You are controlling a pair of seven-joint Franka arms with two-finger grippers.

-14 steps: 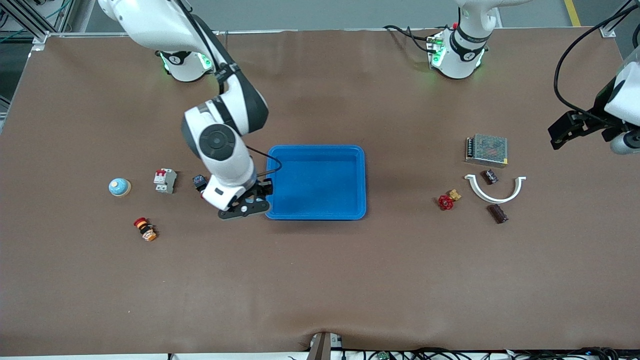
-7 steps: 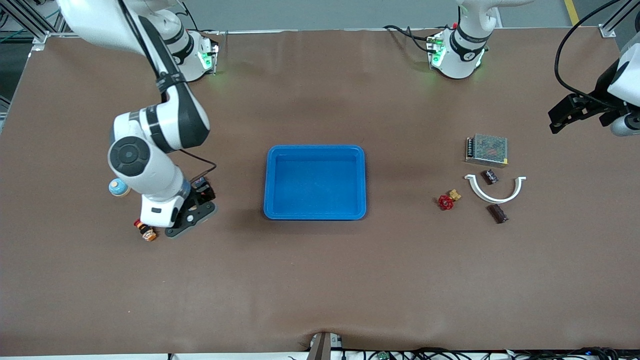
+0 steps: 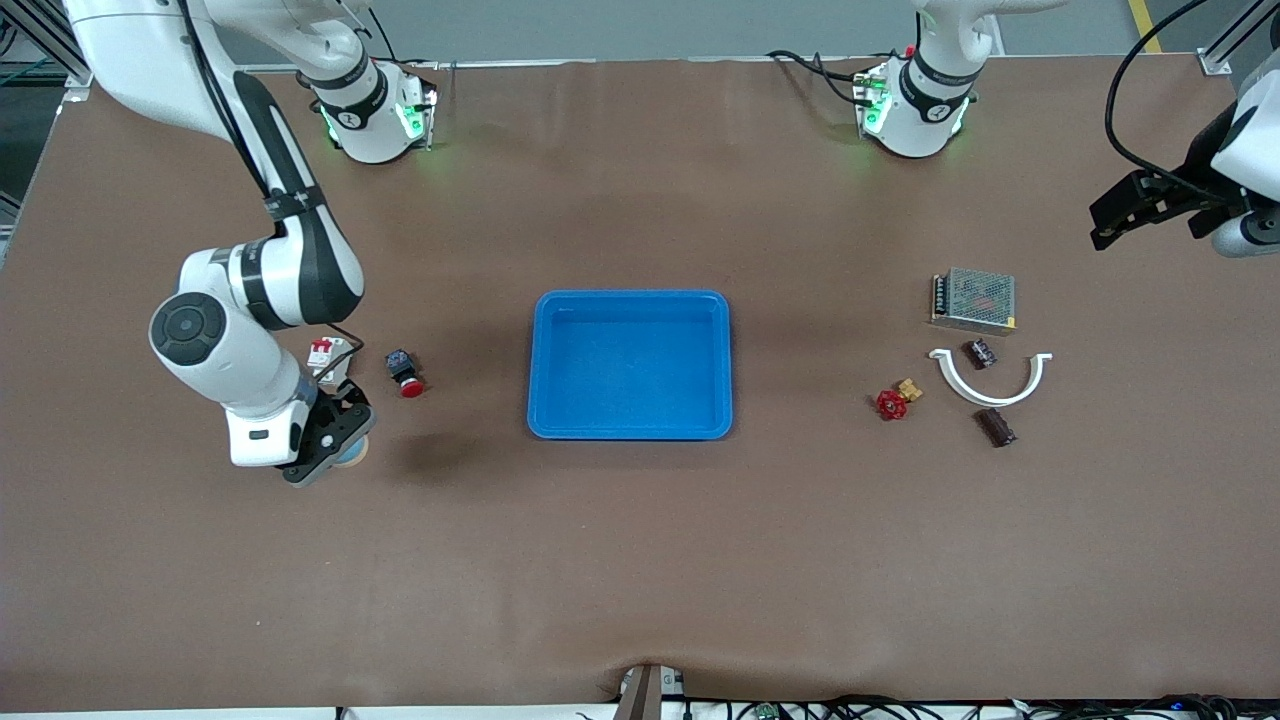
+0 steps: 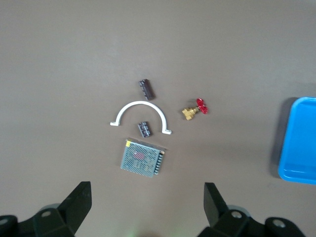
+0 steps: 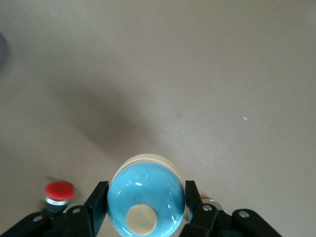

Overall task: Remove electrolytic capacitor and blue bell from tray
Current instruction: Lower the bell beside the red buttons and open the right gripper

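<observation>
My right gripper point(image 3: 335, 447) is shut on the bell point(image 5: 145, 190), a glossy light-blue dome with a cream knob and cream base. Its fingers point(image 5: 98, 197) press on both sides of the dome. It holds the bell above the table at the right arm's end, where only a sliver of the bell point(image 3: 357, 456) peeks out under the hand. Two dark capacitors lie at the left arm's end: one point(image 3: 980, 352) inside a white arc, one point(image 3: 995, 427) nearer the front camera. My left gripper point(image 3: 1140, 215) hangs open high over that end, and its wrist view shows both capacitors point(image 4: 145, 89) point(image 4: 144, 128).
A blue tray point(image 3: 630, 300) sits mid-table. Near the capacitors are a meshed power supply point(image 3: 972, 300), a white arc clip point(image 3: 990, 385) and a red-handled brass valve point(image 3: 893, 402). A white breaker point(image 3: 325, 352) and a red-capped black button point(image 3: 405, 373) lie beside the right arm.
The right arm swung from beside the tray toward its own end of the table. The bell has left its earlier spot and is now between the right fingers. The left gripper drifted slightly.
</observation>
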